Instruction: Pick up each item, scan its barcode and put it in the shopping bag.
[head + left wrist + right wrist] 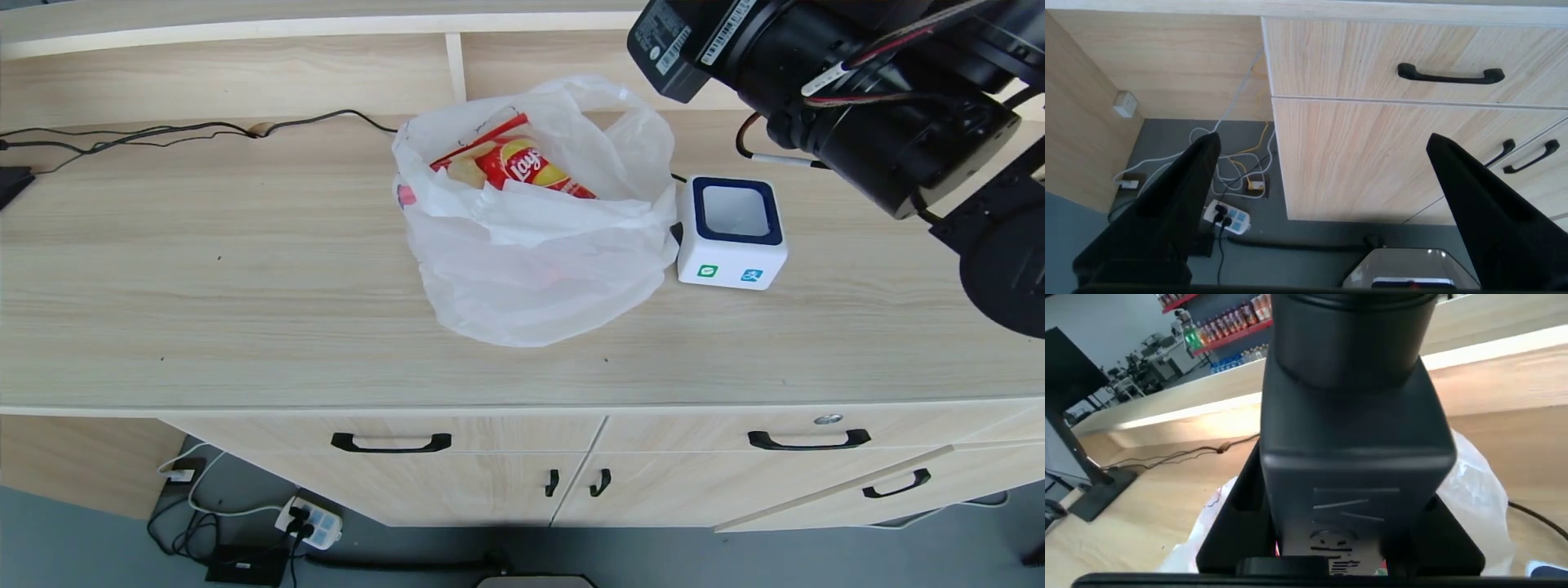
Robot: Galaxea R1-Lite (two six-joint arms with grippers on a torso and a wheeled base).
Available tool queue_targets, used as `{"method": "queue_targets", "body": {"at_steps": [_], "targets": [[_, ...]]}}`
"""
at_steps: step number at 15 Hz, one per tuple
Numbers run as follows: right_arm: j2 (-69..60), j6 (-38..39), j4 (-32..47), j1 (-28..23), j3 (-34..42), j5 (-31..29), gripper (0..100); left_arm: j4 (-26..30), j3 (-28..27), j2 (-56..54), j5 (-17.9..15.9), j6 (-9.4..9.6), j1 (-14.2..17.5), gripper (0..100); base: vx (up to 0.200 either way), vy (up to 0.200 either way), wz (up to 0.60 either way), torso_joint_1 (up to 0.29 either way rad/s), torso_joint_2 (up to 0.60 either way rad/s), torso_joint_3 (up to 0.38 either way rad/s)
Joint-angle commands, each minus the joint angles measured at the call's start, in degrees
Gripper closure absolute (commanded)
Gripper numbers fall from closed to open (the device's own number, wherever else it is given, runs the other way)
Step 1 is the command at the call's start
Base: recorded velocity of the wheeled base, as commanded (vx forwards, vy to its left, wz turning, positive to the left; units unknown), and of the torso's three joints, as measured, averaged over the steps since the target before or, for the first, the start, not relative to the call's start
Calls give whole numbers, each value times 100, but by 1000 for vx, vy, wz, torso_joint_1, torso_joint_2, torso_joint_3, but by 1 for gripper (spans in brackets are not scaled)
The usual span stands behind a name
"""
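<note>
chips (522,163) being kept in bag (531,278) | L gripper (1323,140) being hung spread, empty, near cabinet (1372,163) | R arm (857,98) far right, grip can't be told | is best being raised w/o snagging bag

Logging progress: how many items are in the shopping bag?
1 visible: a red chip bag leaning in the open mouth of the shopping bag. Others may be hidden beneath the crumpled plastic.

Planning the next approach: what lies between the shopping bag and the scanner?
Head view: almost nothing. The edge of the shopping bag nearly meets the scanner; only a short piece of black cable shows in the narrow gap.
</note>
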Motion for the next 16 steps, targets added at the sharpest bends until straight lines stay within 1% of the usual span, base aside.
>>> {"method": "queue_targets", "body": {"at_steps": [1,2,3,5,8,11,12,13,16], "targets": [[777,252,6,-5,-761,82,100,-2,0,9,1,17,1,0,0,0,0,0,0,0],[918,410,15,-5,-919,82,100,-2,0,9,1,26,1,0,0,0,0,0,0,0],[971,560,15,3,-911,73,100,-2,0,9,1,34,1,0,0,0,0,0,0,0],[1006,964,296,21,-946,82,100,-10,0,9,1,43,1,0,0,0,0,0,0,0],[936,1790,648,250,-955,73,100,-19,0,9,1,61,1,0,0,0,0,0,0,0],[980,2054,700,258,-884,73,100,-19,0,9,1,61,1,0,0,0,0,0,0,0],[988,2274,700,250,-840,64,100,-19,0,9,1,122,1,0,0,0,0,0,0,0],[997,2414,709,250,-779,64,100,-19,0,9,1,131,1,0,0,0,0,0,0,0],[1103,2449,709,223,-744,82,100,-19,0,9,1,131,1,0,0,0,0,0,0,0]]}}
